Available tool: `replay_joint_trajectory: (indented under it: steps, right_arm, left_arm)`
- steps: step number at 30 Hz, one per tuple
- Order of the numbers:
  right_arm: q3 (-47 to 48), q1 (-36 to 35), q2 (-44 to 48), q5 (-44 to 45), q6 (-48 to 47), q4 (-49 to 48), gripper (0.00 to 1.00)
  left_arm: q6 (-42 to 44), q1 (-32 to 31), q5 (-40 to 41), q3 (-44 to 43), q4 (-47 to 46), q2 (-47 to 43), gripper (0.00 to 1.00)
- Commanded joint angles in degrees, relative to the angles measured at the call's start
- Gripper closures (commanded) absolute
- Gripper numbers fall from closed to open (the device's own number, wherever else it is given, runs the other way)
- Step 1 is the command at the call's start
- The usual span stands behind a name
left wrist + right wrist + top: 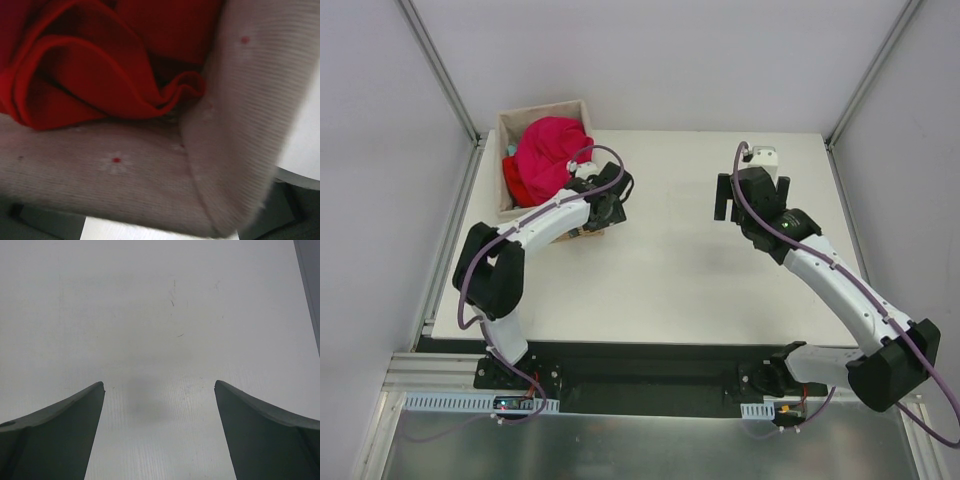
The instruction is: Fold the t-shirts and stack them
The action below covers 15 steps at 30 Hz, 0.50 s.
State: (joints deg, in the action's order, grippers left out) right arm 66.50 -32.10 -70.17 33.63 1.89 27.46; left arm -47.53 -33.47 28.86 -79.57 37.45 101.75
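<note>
A pile of t-shirts fills the beige basket (542,110) at the table's far left: a crimson-pink one (552,148) on top, a brighter red one (520,186) under it, and a bit of teal (509,151) at the left. My left gripper (604,205) is at the basket's near right corner. In the left wrist view the basket's wall (125,175) fills the space between my spread fingers, with folds of red shirt (100,65) just beyond. My right gripper (752,196) is open and empty over bare table at the far right, and its fingers (60,430) stand wide apart.
The white table (670,270) lies between the two arms. Grey frame posts and walls close in the far left and far right corners. The basket stands partly over the table's far left corner.
</note>
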Motion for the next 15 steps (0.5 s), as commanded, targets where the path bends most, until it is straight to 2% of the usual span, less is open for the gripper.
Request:
replay_joint_trajectory:
  steps: [1,8,15]
  right_arm:
    - [0.12,-0.25,-0.93,-0.05,-0.75,-0.22,0.04]
    - [0.12,-0.42,-1.72,-0.58,-0.66,-0.57,0.04]
    - [0.47,-0.69,-2.6,-1.02,-0.66,-0.74,0.04]
  left_arm:
    - [0.24,5.51,2.16,2.57,-0.62,-2.7,0.01]
    - [1.12,15.09,1.11,6.7,-1.77,-5.77,0.01]
    - [4.1,21.69,0.93,5.74,-2.56,-7.27,0.01]
